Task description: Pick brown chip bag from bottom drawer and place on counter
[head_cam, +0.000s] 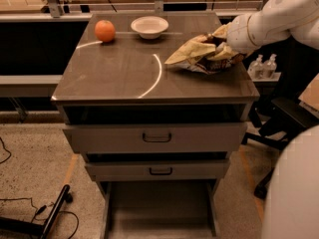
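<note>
- Now end effector (225,45) meets brown chip bag (192,55) on bench (119,73), right side; its grip I cannot tell
- Bag's print unreadable
- At back: orange (104,31), white bowl (149,27)

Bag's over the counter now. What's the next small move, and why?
Probably open the gripper and let go. It holds the brown chip bag at its right end, and the bag's lower edge appears to rest on the counter, apart from the white bowl and orange.
</note>
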Robot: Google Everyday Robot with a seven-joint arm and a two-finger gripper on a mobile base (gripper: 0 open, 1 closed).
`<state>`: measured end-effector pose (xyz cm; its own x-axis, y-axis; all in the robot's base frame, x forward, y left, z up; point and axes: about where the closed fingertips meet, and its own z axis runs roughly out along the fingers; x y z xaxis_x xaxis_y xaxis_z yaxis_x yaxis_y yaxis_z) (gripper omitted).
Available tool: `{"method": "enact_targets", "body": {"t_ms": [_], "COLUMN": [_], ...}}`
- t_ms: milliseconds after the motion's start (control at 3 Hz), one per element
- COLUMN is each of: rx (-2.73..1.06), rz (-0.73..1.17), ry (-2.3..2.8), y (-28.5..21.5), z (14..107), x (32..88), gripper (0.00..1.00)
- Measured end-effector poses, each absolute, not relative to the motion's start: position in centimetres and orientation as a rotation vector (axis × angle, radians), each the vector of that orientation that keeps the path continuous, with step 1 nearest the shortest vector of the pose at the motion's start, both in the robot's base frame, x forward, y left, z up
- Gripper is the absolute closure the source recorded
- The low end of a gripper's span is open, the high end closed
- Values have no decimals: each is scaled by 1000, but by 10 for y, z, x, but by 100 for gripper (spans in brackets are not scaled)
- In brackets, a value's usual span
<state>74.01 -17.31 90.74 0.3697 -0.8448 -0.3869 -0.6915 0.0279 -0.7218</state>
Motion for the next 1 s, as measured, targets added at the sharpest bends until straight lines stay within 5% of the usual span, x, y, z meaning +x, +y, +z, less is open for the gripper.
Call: {"method": "enact_targets", "body": {"t_ms": [333,1000], "rx": [-1667,-1663], "rz": [-212,-256], "ry": [1316,1248], "y": [-174,-163], "z": [917,944], "x": [783,796], "gripper": [100,59]}}
